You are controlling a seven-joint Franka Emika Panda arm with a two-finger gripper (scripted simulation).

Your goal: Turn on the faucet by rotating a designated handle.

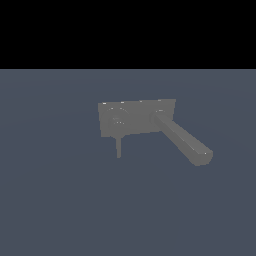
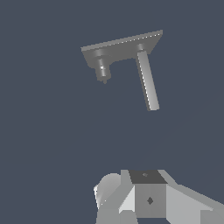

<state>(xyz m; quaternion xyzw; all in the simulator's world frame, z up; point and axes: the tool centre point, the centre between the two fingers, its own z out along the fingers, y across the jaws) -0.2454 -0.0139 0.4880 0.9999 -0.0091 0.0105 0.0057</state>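
Observation:
A grey faucet stands on a flat base plate [image 1: 136, 111] on the dark floor. Toward the exterior view's left it has a round knob handle [image 1: 116, 120] with a thin lever [image 1: 118, 148] pointing down from it. A long square spout [image 1: 182, 140] juts out toward the exterior view's right. The wrist view shows the plate [image 2: 124, 43], the handle [image 2: 102, 70] and the spout [image 2: 147, 83] at a distance. Only grey parts of my gripper [image 2: 148, 194] show at that picture's edge, well apart from the faucet. Its jaws are not clear. The gripper is out of the exterior view.
A plain dark blue-grey floor [image 1: 60, 200] surrounds the faucet. A black band fills the top of the exterior view.

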